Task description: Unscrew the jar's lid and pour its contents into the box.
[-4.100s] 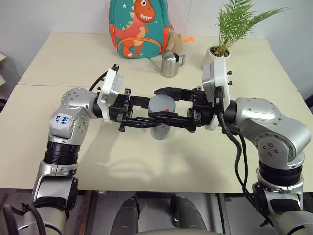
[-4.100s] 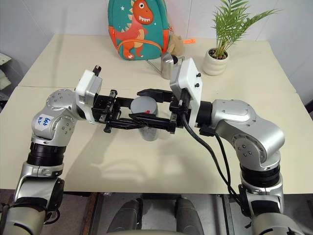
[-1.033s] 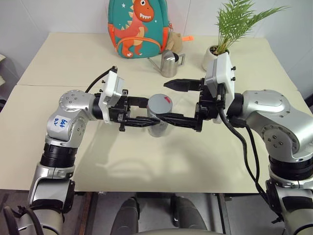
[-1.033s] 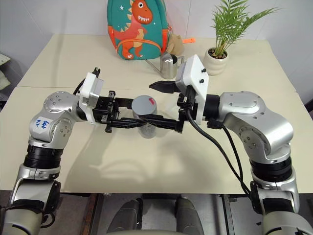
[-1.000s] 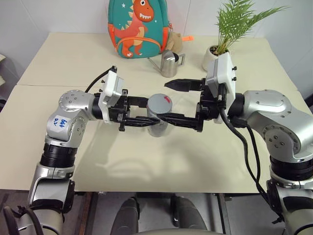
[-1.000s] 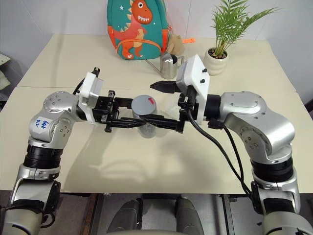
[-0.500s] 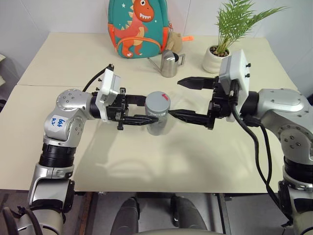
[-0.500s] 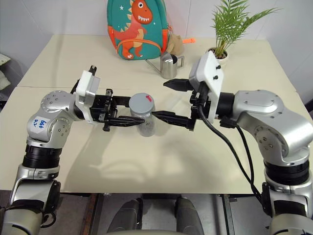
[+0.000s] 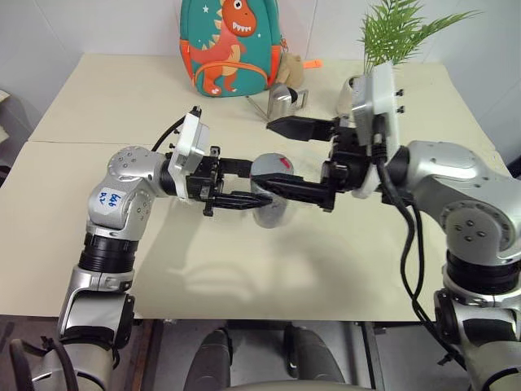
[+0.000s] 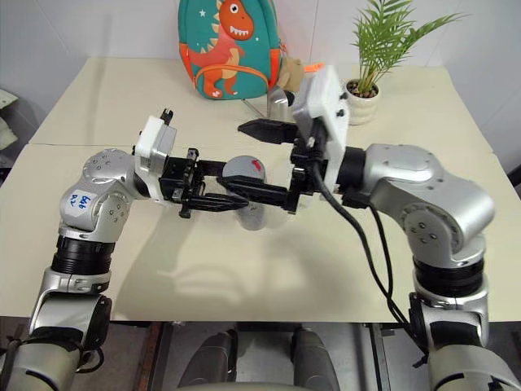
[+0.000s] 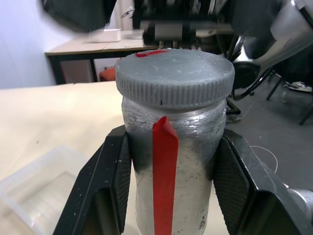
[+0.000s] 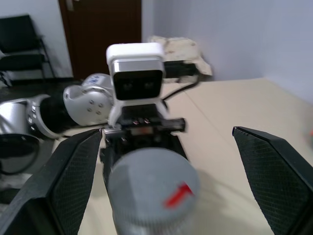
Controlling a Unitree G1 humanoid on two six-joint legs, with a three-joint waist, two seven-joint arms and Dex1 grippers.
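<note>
A: The jar (image 9: 269,204) is up off the bench (image 9: 98,98), held level in front of the robot, its lid (image 11: 174,77) on top with a red mark across it.

B: And a red stripe (image 11: 165,176) runs down the jar's side, right between the left pincer's fingers (image 11: 105,183). That left pincer (image 9: 244,186) is clenched on the jar just below the lid.

A: The right pincer (image 9: 281,155) comes in from the other side, jaws spread wide, one finger (image 12: 71,178) on each side of the lid and clear of it.

B: From the left wrist, a corner of the clear box (image 11: 34,183) lies on the bench beneath the jar.

A: The contents I can't make out through the wall.

B: Further back on the bench: a dinosaur backpack (image 9: 232,45), a steel jug (image 9: 281,102) just beside it, and a potted plant (image 10: 370,69) at the far right.
</note>
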